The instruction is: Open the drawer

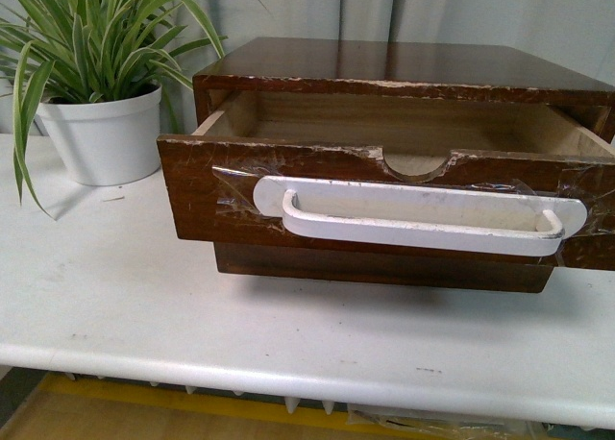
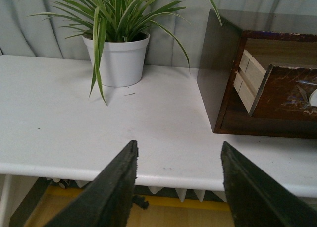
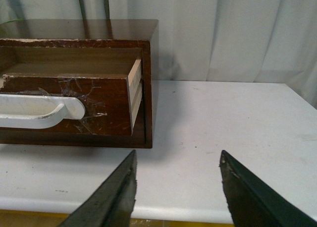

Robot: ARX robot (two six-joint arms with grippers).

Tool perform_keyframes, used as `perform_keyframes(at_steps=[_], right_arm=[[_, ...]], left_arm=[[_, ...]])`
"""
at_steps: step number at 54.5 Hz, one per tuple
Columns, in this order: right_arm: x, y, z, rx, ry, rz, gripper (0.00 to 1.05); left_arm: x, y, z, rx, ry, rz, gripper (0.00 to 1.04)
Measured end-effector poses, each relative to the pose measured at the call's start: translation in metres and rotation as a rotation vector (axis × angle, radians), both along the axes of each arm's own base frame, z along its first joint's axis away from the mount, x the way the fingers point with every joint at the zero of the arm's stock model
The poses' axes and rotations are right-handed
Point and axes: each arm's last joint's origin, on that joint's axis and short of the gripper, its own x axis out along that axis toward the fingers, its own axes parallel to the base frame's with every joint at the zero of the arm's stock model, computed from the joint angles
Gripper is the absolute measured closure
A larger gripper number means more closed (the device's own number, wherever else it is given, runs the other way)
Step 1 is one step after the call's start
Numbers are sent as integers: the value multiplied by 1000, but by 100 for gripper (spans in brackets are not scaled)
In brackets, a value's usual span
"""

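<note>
Nearest to me, both arms hang back at the front edge of the white table [image 1: 115, 305], touching nothing. The left gripper [image 2: 178, 187] has its dark fingers [image 2: 116, 187] spread wide, with only bare tabletop showing in the gap. The right gripper [image 3: 178, 187] is likewise released, fingers [image 3: 247, 192] parted and nothing between them; it sits just off the cabinet's right-hand corner.

Beyond them, in the middle of the table, stands the dark-brown wooden cabinet [image 1: 404, 70]. The drawer [image 1: 192, 195] is pulled partway out of it, so its front stands well forward of the cabinet face and the pale wood interior [image 1: 404, 123] is open to view from above. A long white handle [image 1: 423, 219] is held across the drawer front with clear tape, and the chipped top edge has a half-round notch [image 1: 415, 163] at its centre.

Farther back on the left, near the cabinet but apart from it, a spider plant in a white pot [image 1: 104, 137] stands before a pale curtain [image 1: 480, 12].
</note>
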Motion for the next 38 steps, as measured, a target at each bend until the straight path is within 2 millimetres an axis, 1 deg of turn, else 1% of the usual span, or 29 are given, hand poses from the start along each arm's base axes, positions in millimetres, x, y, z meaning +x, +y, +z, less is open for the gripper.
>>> perform_keyframes(at_steps=[1, 3, 8, 9, 11, 13, 15, 17, 38], right_arm=[[0, 0, 0, 0, 0, 0, 47], [0, 0, 0, 0, 0, 0, 37], [0, 0, 0, 0, 0, 0, 19], [0, 0, 0, 0, 0, 0, 17], [0, 0, 0, 0, 0, 0, 10], [0, 0, 0, 1, 0, 0, 7], [0, 0, 0, 1, 0, 0, 8], [0, 0, 0, 1, 0, 0, 9], [0, 0, 0, 1, 0, 0, 9]], left_arm=[[0, 0, 0, 0, 0, 0, 41], [0, 0, 0, 0, 0, 0, 32], [0, 0, 0, 0, 0, 0, 14], [0, 0, 0, 0, 0, 0, 12], [0, 0, 0, 0, 0, 0, 6], [0, 0, 0, 2, 0, 0, 5], [0, 0, 0, 2, 0, 0, 7], [0, 0, 0, 2, 0, 0, 7], [0, 0, 0, 2, 0, 0, 6]])
